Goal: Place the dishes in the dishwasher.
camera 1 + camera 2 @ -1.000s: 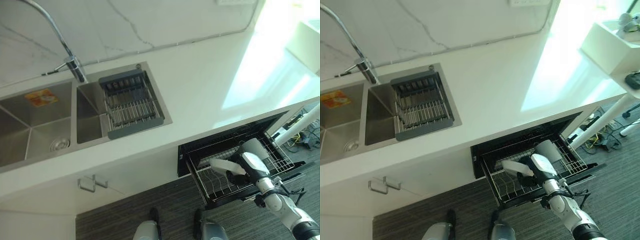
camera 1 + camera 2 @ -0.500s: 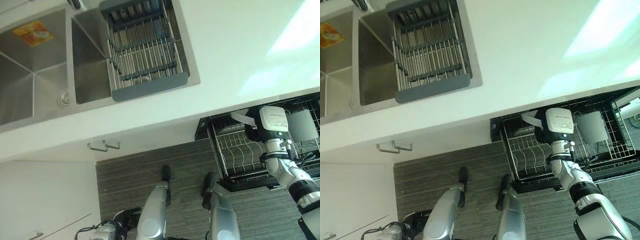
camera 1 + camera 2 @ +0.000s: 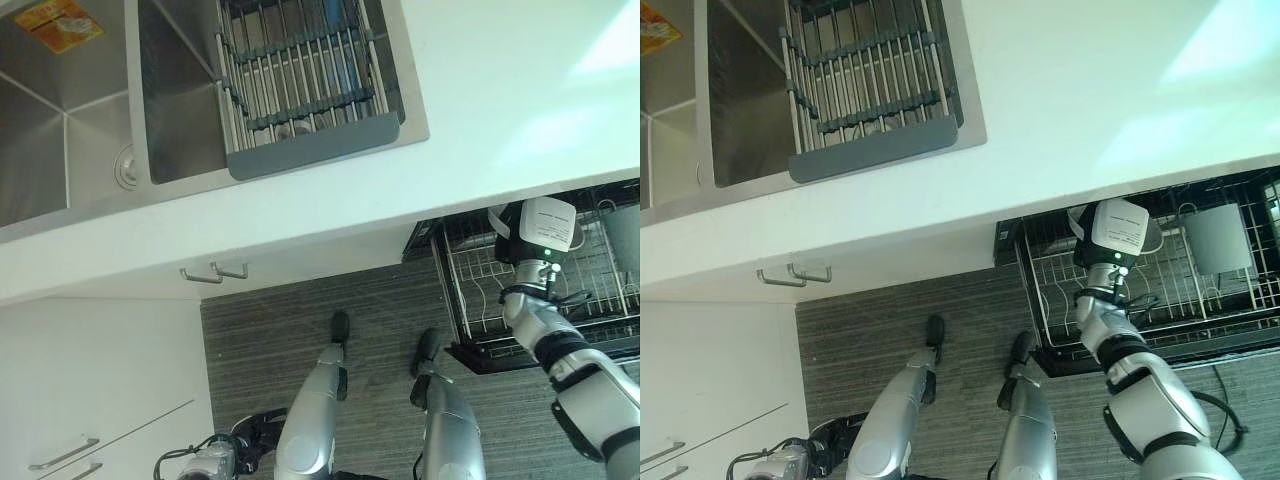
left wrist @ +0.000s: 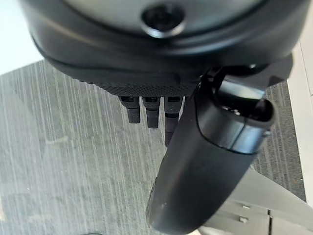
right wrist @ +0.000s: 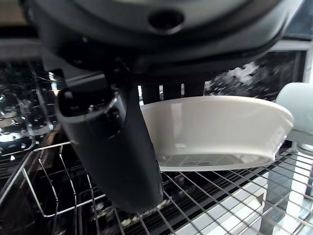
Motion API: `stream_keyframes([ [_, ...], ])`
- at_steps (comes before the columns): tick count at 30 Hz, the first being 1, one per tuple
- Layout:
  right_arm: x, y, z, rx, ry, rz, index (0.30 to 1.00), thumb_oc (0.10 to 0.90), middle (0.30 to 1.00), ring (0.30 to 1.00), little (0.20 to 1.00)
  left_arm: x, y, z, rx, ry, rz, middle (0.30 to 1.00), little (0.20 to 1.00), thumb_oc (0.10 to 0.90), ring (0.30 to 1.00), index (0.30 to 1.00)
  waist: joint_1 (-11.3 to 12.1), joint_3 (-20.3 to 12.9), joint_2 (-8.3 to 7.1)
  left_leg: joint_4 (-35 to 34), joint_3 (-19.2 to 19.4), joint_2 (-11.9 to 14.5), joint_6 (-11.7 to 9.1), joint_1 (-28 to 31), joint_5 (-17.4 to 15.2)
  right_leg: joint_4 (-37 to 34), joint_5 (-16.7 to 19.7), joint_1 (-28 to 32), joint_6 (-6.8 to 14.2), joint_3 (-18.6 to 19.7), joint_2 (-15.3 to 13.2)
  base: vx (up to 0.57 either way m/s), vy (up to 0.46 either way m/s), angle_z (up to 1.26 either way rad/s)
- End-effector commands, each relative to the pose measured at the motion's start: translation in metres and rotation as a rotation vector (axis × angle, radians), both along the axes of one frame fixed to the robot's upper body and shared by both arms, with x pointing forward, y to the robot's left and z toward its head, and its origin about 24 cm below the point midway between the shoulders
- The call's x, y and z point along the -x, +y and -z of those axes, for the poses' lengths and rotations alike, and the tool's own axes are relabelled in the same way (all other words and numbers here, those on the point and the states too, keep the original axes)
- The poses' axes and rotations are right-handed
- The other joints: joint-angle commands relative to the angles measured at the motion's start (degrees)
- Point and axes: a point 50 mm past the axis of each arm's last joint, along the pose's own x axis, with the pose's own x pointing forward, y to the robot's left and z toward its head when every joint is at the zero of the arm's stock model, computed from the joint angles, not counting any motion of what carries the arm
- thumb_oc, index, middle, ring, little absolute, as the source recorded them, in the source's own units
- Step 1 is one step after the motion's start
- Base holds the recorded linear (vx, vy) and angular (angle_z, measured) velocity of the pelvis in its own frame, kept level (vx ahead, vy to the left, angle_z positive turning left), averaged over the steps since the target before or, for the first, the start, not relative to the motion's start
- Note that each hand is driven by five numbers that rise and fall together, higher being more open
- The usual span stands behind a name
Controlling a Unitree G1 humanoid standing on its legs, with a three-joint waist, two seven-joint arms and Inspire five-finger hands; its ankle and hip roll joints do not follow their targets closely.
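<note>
white bowl held over the open dishwasher rack

the dishwasher rack [image 3: 1160, 290] is pulled out from under the white surface [image 3: 1090, 110], and its wire grid lies bare near the front. toward its far right a grey square piece [image 3: 1218, 238] stands among the wires. the right hand [image 5: 112, 152] reaches in over the rack; its thumb presses on the rim of a white bowl [image 5: 215, 132] and its fingers curl behind it, so the hand is clamped on the bowl. the bowl hangs just above the wire grid, and whether it touches the wires cannot be told. beside the bowl, a pale rounded dish [image 5: 298, 105] is cut off at the edge of the right wrist view.

up on the surface, the double sink [image 3: 100, 120] holds a grey-framed drying rack [image 3: 300, 90] across its right basin, with nothing lying on the bars.

the left hand [image 4: 205, 161] hangs over the striped grey floor [image 4: 73, 161], fingers straight and apart from the thumb, holding nothing.

from the eye views the bowl is mostly hidden behind the right wrist.
</note>
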Motion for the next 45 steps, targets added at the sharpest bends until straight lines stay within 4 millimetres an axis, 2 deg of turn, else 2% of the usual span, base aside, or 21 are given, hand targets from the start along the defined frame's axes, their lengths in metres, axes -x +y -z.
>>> stream_keyframes([
  [1, -0.008, -0.015, -0.038, -0.054, -0.143, 0.109, 0.3, 0.4, 0.3, 0.3, 0.3, -0.013, -0.011, -0.005, 0.07, -0.074, -0.009, 0.9, 0.9, 0.8, 0.9, 0.9, -0.43, -0.68, 1.45, 10.38, -2.26, -1.27, 1.59, -2.19, -12.97, 2.06, -8.22, 2.8, 2.7, 0.25, -0.97, -0.03, 0.107, 0.0],
  [5, -0.01, -0.008, -0.03, -0.075, -0.078, 0.128, 0.3, 0.4, 0.3, 0.3, 0.3, -0.012, -0.026, -0.003, 0.112, -0.071, -0.004, 0.9, 0.9, 0.8, 0.9, 0.9, -0.3, -0.68, 2.52, 10.38, -1.55, -1.61, 1.57, -3.36, -12.54, 2.06, -7.74, 1.37, 2.7, 0.24, -1.61, -0.01, 0.114, 0.0],
  [6, -0.01, -0.009, -0.028, -0.097, -0.06, 0.134, 0.321, 0.414, 0.321, 0.321, 0.321, -0.012, -0.027, -0.002, 0.117, -0.069, -0.004, 0.9, 0.9, 0.8, 0.9, 0.9, -0.29, -0.68, 2.63, 10.38, -1.48, -1.62, 1.57, -3.49, -12.47, 2.06, -7.68, 1.26, 2.71, 0.14, -1.7, 0.0, 0.059, -0.02],
  [7, -0.009, -0.01, -0.022, -0.161, -0.028, 0.142, 0.9, 0.8, 0.9, 0.9, 0.9, -0.011, -0.027, -0.002, 0.122, -0.066, -0.002, 0.9, 0.9, 0.8, 0.9, 0.9, -0.27, -0.68, 2.73, 10.38, -1.48, -1.68, 1.56, -3.63, -12.37, 2.06, -7.61, 1.18, 2.72, 0.01, -1.77, 0.02, 0.052, -0.03],
  [9, -0.01, -0.001, -0.001, -0.295, 0.074, 0.079, 0.9, 0.8, 0.9, 0.9, 0.9, -0.015, -0.03, -0.004, 0.132, -0.072, -0.029, 0.9, 0.9, 0.8, 0.9, 0.9, -0.34, -0.68, 2.8, 10.38, -0.8, -1.61, 1.7, -4.17, -12.38, 2.06, -7.27, 0.38, 2.78, -0.19, -2.0, 0.01, 0.046, 0.02],
  [11, -0.012, 0.006, 0.01, -0.369, 0.176, 0.005, 0.9, 0.8, 0.9, 0.9, 0.9, -0.017, -0.026, -0.005, 0.118, -0.069, -0.022, 0.9, 0.9, 0.8, 0.9, 0.9, -0.19, -0.68, 2.14, 10.38, -0.76, -1.46, 1.73, -4.33, -12.38, 2.06, -7.07, 0.24, 2.84, -0.39, -1.88, 0.01, -0.047, 0.07],
  [13, -0.013, 0.015, 0.025, -0.798, 0.188, -0.107, 0.9, 0.8, 0.9, 0.9, 0.9, -0.017, -0.023, -0.007, 0.166, -0.034, -0.042, 0.9, 0.9, 0.8, 0.9, 0.9, 0.0, -0.68, 0.86, 10.38, -0.87, -1.0, 1.72, -4.52, -12.23, 2.06, -6.86, -0.09, 2.6, -0.2, -1.4, 0.04, -0.06, 0.12],
  [14, -0.012, 0.017, 0.029, -0.934, 0.203, -0.162, 0.9, 0.8, 0.9, 0.9, 0.9, -0.019, -0.022, -0.01, 0.202, -0.042, -0.07, 0.9, 0.9, 0.8, 0.9, 0.9, -0.32, -0.68, 0.36, 10.38, -0.35, -0.47, 1.8, -4.46, -12.18, 2.06, -6.71, -0.08, 2.63, -0.14, -1.19, 0.11, -0.076, 0.08],
  [15, -0.001, 0.016, 0.045, -1.047, 0.303, -0.272, 0.9, 0.8, 0.9, 0.9, 0.9, -0.028, -0.015, -0.017, 0.192, -0.063, -0.104, 0.9, 0.9, 0.8, 0.9, 0.9, -1.02, -0.68, -0.96, 10.38, -0.19, 0.33, 2.1, -4.95, -11.77, 2.06, -6.37, -0.42, 2.56, -0.17, -0.02, 0.11, -0.101, 0.03],
  [16, 0.003, 0.015, 0.05, -1.134, 0.341, -0.299, 0.9, 0.8, 0.9, 0.9, 0.9, -0.029, -0.011, -0.019, 0.189, -0.065, -0.113, 0.9, 0.9, 0.8, 0.9, 0.9, -1.23, -0.68, -1.52, 10.38, -0.33, 0.45, 2.22, -4.96, -11.69, 2.06, -6.38, -0.5, 2.47, -0.07, 0.44, 0.08, -0.169, 0.02],
  [17, 0.011, 0.009, 0.054, -1.1, 0.447, -0.339, 0.9, 0.8, 0.9, 0.9, 0.9, -0.029, -0.003, -0.022, 0.183, -0.07, -0.138, 0.9, 0.9, 0.8, 0.9, 0.9, -1.67, -0.68, -2.54, 10.38, -0.11, 0.87, 2.31, -5.05, -11.56, 2.06, -6.37, -0.55, 2.46, -0.04, 0.99, 0.05, -0.137, -0.03],
  [19, 0.022, 0.0, 0.062, -1.076, 0.535, -0.351, 0.9, 0.8, 0.9, 0.9, 0.9, -0.026, 0.004, -0.023, 0.167, -0.068, -0.156, 0.9, 0.9, 0.8, 0.9, 0.9, -1.93, -0.68, -3.37, 10.38, -0.05, 1.21, 2.43, -4.91, -11.46, 2.06, -6.4, -0.25, 2.36, 0.0, 1.5, 0.04, -0.135, -0.09],
  [22, 0.035, -0.017, 0.063, -1.049, 0.588, -0.354, 0.9, 0.8, 0.9, 0.9, 0.9, -0.023, 0.02, -0.026, 0.132, -0.068, -0.17, 0.9, 0.9, 0.8, 0.9, 0.9, -2.17, -0.68, -5.04, 10.38, -0.08, 1.59, 2.52, -4.95, -11.27, 2.06, -6.27, -0.08, 2.39, -0.09, 2.09, 0.03, -0.164, -0.05],
  [24, 0.041, -0.028, 0.056, -1.044, 0.598, -0.377, 0.9, 0.8, 0.9, 0.9, 0.9, -0.015, 0.033, -0.027, 0.105, -0.063, -0.186, 0.9, 0.9, 0.8, 0.9, 0.9, -2.51, -0.68, -6.23, 10.38, -0.11, 1.8, 2.67, -4.66, -11.31, 2.06, -6.23, 0.32, 2.4, 0.16, 2.6, 0.03, -0.144, 0.03],
  [27, 0.046, -0.031, 0.051, -1.041, 0.616, -0.417, 0.9, 0.8, 0.9, 0.9, 0.9, -0.01, 0.04, -0.028, 0.085, -0.061, -0.197, 0.9, 0.9, 0.8, 0.9, 0.9, -2.94, -0.68, -7.05, 10.38, 0.07, 1.93, 2.79, -4.27, -11.43, 2.06, -6.26, 0.74, 2.45, 0.63, 2.96, 0.01, -0.067, 0.0],
  [29, 0.051, -0.025, 0.048, -1.064, 0.626, -0.476, 0.9, 0.8, 0.9, 0.9, 0.9, -0.006, 0.047, -0.028, 0.07, -0.059, -0.218, 0.9, 0.9, 0.8, 0.9, 0.9, -3.59, -0.68, -7.79, 10.38, 0.2, 2.04, 2.94, -3.24, -11.75, 2.06, -6.47, 1.71, 2.53, 1.23, 3.26, 0.02, -0.063, -0.18],
  [33, 0.056, -0.021, 0.046, -1.099, 0.516, -0.506, 0.9, 0.8, 0.9, 0.9, 0.9, 0.004, 0.051, -0.024, 0.06, -0.045, -0.25, 0.9, 0.9, 0.8, 0.9, 0.9, -4.68, -0.68, -8.25, 10.38, 0.48, 2.29, 2.99, -0.8, -12.1, 2.06, -6.99, 4.06, 2.31, 2.1, 3.66, 0.03, -0.016, 0.0],
  [38, 0.066, -0.015, 0.029, -1.2, 0.246, -0.63, 0.9, 0.8, 0.9, 0.9, 0.9, 0.021, 0.048, -0.014, 0.061, 0.0, -0.294, 0.9, 0.9, 0.8, 0.9, 0.9, -6.58, -1.49, -8.72, 10.38, 1.22, 3.04, 2.81, 3.24, -13.39, 2.06, -8.04, 7.61, 2.29, 3.17, 3.99, 0.04, 0.017, -0.04],
  [41, 0.073, -0.016, 0.019, -1.363, 0.047, -0.678, 0.9, 0.8, 0.9, 0.9, 0.9, 0.032, 0.042, -0.006, 0.067, 0.04, -0.315, 0.9, 0.9, 0.8, 0.9, 0.9, -7.64, -3.19, -8.88, 10.38, 1.85, 3.35, 2.61, 4.72, -14.21, 2.06, -8.75, 8.81, 2.31, 3.98, 4.0, 0.04, 0.048, -0.11],
  [44, 0.08, -0.018, 0.014, -1.743, -0.349, -0.746, 0.9, 0.8, 0.9, 0.9, 0.9, 0.049, 0.019, 0.007, 0.241, 0.119, -0.478, 0.9, 0.9, 0.8, 0.9, 0.9, -8.9, -6.02, -8.82, 10.38, 2.58, 3.9, 2.11, 7.21, -15.31, 2.06, -10.21, 11.1, 2.12, 5.27, 4.02, 0.11, 0.099, -0.17],
  [45, 0.081, -0.014, 0.014, -1.847, -0.437, -0.856, 0.9, 0.8, 0.9, 0.9, 0.9, 0.055, 0.014, 0.01, 0.262, 0.138, -0.5, 0.9, 0.9, 0.8, 0.9, 0.9, -9.26, -7.27, -8.79, 10.38, 2.84, 3.92, 1.93, 8.04, -15.68, 2.06, -10.62, 11.8, 2.2, 5.7, 3.85, 0.2, 0.115, -0.28],
])
